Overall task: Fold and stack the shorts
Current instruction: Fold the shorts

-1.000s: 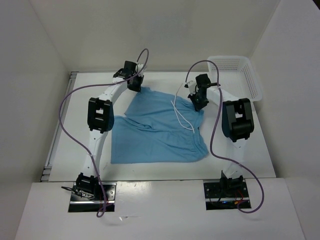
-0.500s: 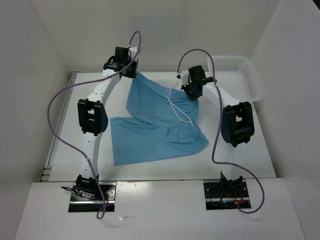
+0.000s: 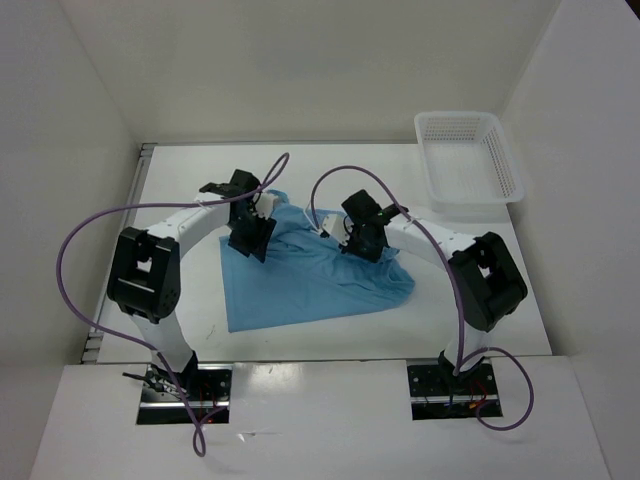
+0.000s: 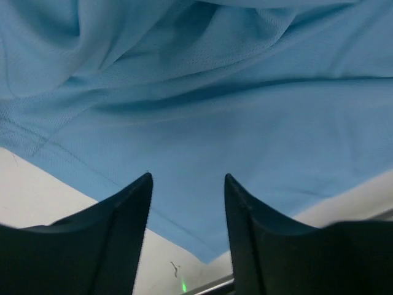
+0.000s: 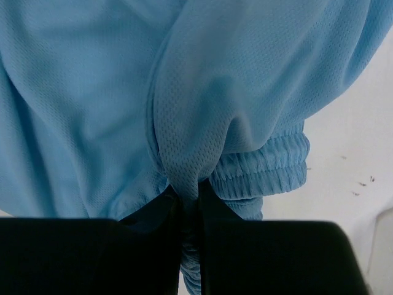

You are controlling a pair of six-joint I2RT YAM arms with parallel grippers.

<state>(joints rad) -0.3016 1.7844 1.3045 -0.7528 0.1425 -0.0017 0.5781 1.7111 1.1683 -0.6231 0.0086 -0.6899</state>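
The sky-blue shorts [image 3: 310,275] lie on the white table, their far part folded over toward the near side. Over the fold's left end my left gripper [image 3: 250,238] is open; its dark fingers [image 4: 132,209] stand apart just above the fabric [image 4: 202,110] with nothing between them. My right gripper [image 3: 362,243] is shut on a pinch of the shorts [image 5: 190,123] at the fold's right end, next to the gathered waistband [image 5: 270,172]. A bit of white drawstring [image 3: 322,228] shows between the grippers.
A white mesh basket [image 3: 468,160] stands at the back right corner of the table [image 3: 433,291]. White walls close in the table on three sides. Purple cables loop above both arms.
Both arms have swung from the far edge toward the near side, carrying the far part of the shorts over itself. The left gripper has let go of the fabric and opened.
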